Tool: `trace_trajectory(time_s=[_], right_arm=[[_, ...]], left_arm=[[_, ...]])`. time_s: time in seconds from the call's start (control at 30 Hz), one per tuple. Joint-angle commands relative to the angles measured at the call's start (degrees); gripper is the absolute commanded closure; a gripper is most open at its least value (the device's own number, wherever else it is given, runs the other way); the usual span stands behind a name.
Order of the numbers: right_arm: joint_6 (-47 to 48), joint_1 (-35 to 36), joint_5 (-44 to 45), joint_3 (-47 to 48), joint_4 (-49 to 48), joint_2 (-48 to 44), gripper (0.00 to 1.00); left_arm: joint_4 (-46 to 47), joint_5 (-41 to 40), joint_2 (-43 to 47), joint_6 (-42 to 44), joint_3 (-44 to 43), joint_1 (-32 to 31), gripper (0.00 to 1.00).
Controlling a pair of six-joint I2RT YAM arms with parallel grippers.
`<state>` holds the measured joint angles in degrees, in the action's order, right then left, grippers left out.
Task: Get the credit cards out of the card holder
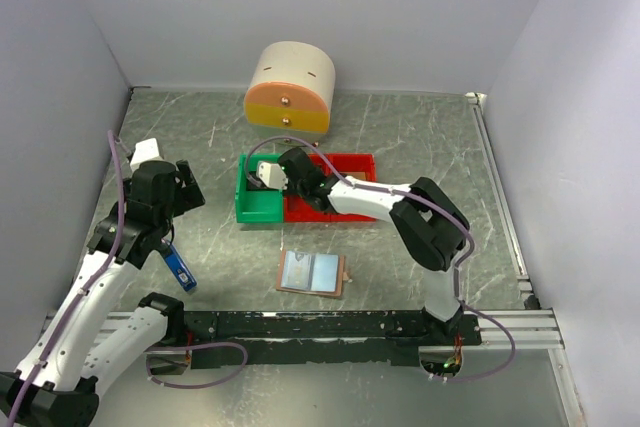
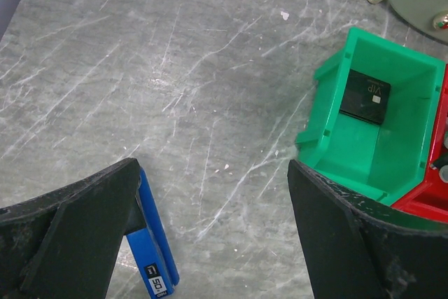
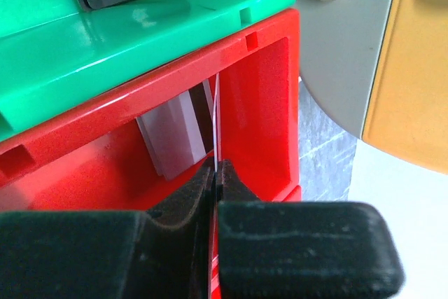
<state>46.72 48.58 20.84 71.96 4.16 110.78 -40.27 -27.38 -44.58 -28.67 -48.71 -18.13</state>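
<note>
Over the red bin (image 3: 259,89), the right gripper (image 3: 215,173) pinches a credit card (image 3: 216,113) edge-on. The left gripper (image 2: 213,180) gapes wide above the table (image 2: 175,68). The card holder (image 1: 312,274) lies open near the arms' bases.

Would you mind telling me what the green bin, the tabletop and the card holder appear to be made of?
Green bin: moulded plastic, glossy, judging by soft highlights and moulded rim notches. Tabletop: grey-green stone-look surface, white veins, perhaps laminate or marble. Card holder: tan, probably leather or imitation; too small to tell.
</note>
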Motion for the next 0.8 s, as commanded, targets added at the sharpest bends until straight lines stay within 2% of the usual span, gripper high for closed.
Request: trace_trajectory(time_s=[0.0, 0.4, 0.77], right_arm=[[-1.35, -0.81, -0.04, 1.67, -0.81, 1.81, 1.0], [-2.39, -1.63, 0.63, 3.68, -0.77, 4.62, 1.0], [-2.59, -2.2, -0.7, 2.04, -1.3, 6.47, 0.91]], left_arm=[[0.9, 1.4, 0.29, 1.15, -0.09, 0.77, 0.01], [0.73, 2.28, -0.51, 1.42, -0.27, 1.08, 0.02], [0.93, 3.24, -0.83, 1.92, -0.13, 1.34, 0.02]])
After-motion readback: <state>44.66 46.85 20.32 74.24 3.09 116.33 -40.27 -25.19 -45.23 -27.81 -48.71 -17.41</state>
